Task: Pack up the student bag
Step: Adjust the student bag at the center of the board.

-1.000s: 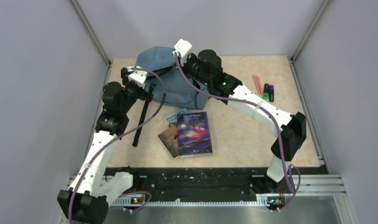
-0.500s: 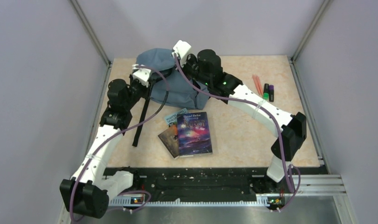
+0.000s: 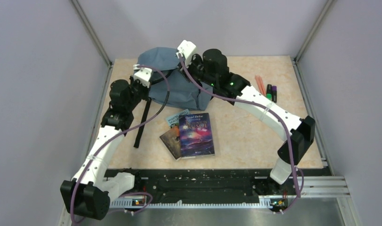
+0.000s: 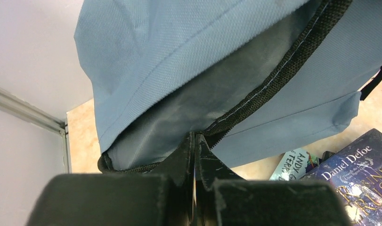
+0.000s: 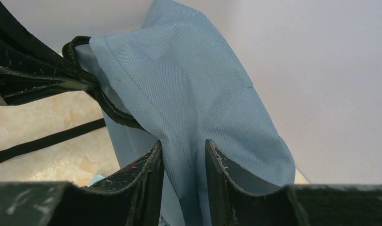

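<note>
The student bag (image 3: pixel 177 87), dusty-blue with black zipper trim, lies slumped at the back of the table. My left gripper (image 3: pixel 155 81) reaches in from the left and is shut on the black zipper edge (image 4: pixel 236 120) of the bag's mouth, its fingertips (image 4: pixel 200 150) pressed together. My right gripper (image 3: pixel 180 62) is at the bag's top. Its fingers (image 5: pixel 153 165) stand apart, with a loose fold of the blue fabric (image 5: pixel 189 117) between them. In the right wrist view the left gripper's fingers (image 5: pixel 33 75) show at upper left, holding the same edge.
A stack of books (image 3: pixel 196 134) lies in front of the bag, the top one dark blue, with a teal one (image 3: pixel 176 117) under it. A black strap (image 3: pixel 144 117) trails towards the front. Pencils (image 3: pixel 260 84) and highlighters (image 3: pixel 271 92) lie at back right.
My left gripper moved in to the bag and shut on its zipper edge. The right gripper's jaws opened off the fabric fold, and the right arm's elbow swung right.
</note>
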